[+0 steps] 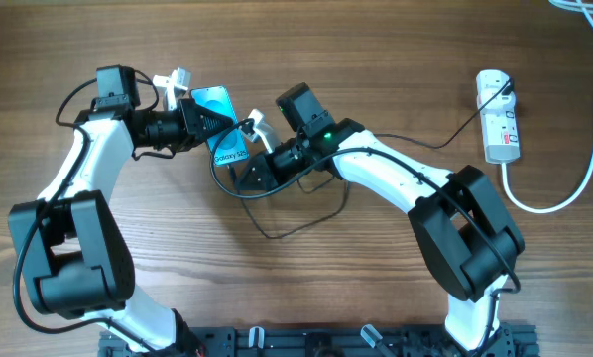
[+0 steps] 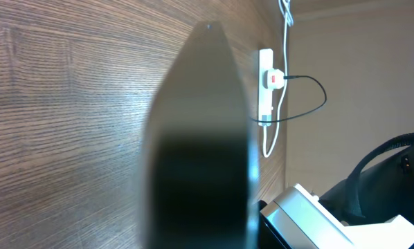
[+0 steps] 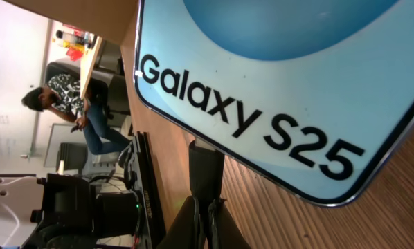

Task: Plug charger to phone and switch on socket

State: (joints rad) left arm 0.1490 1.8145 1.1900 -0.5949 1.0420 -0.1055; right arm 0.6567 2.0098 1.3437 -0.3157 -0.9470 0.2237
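The left claw (image 1: pixel 199 119) is clamped on the phone (image 1: pixel 224 127), holding it tilted above the tabletop (image 1: pixel 306 297). Just beside it, at the phone's lower edge, the right claw (image 1: pixel 245 171) pinches the tip of the charger (image 1: pixel 277 231), whose cable loops away behind it. The socket (image 1: pixel 499 127) lies well apart from both claws, on the right claw's side.

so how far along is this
Done: charger plugged into the socket. In hand: left gripper holds the phone, right gripper holds the charger tip at its edge; seated or not, cannot tell. Left: switching the socket on; no gripper near it.
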